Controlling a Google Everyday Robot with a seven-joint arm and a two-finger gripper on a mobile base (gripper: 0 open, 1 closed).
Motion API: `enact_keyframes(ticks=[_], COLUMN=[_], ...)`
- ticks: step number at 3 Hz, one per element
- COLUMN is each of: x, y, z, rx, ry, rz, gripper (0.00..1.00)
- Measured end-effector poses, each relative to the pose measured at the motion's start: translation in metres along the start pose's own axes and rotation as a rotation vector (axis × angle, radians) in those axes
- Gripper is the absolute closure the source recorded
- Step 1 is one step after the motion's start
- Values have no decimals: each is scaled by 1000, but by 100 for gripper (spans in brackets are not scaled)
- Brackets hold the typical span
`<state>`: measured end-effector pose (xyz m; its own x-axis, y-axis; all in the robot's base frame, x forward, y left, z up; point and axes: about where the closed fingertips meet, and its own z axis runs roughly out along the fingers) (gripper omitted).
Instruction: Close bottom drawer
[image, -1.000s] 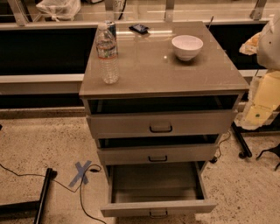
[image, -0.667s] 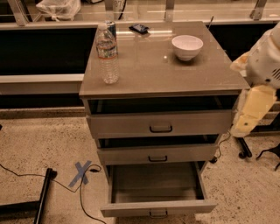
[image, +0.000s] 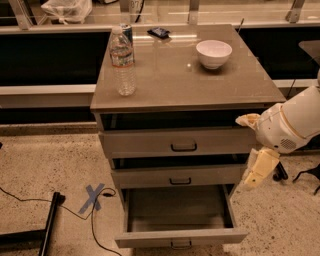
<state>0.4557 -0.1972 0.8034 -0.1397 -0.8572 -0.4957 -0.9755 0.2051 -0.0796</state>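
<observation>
The bottom drawer (image: 180, 238) is the lowest of three grey-beige drawers and stands pulled far out, showing its bare inside (image: 177, 207). Its small dark loop handle (image: 181, 244) is on the narrow front panel near the frame's lower edge. My gripper (image: 257, 162), cream-coloured on a white arm (image: 292, 122), hangs at the cabinet's right side, level with the middle drawer (image: 180, 176). It is above and to the right of the open bottom drawer and does not touch it.
The top drawer (image: 182, 142) is partly out. On the cabinet top (image: 170, 75) stand a water bottle (image: 123, 60), a white bowl (image: 214, 53) and a small dark object (image: 160, 32). A blue tape cross (image: 92, 197), cables and a dark stand (image: 47, 225) lie on the floor at left.
My arm has swung left and down from the right edge of view, bringing the gripper beside the cabinet's right side. The drawers have not moved.
</observation>
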Motion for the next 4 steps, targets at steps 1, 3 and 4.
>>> enact_keyframes(ticks=[1,3,4], x=[0,67,75], y=[0,-15,-16], z=[0,58,63], rx=[-1,87,97], ry=[1,-128,-128], rz=[1,-6,-71], gripper=[0,0,0])
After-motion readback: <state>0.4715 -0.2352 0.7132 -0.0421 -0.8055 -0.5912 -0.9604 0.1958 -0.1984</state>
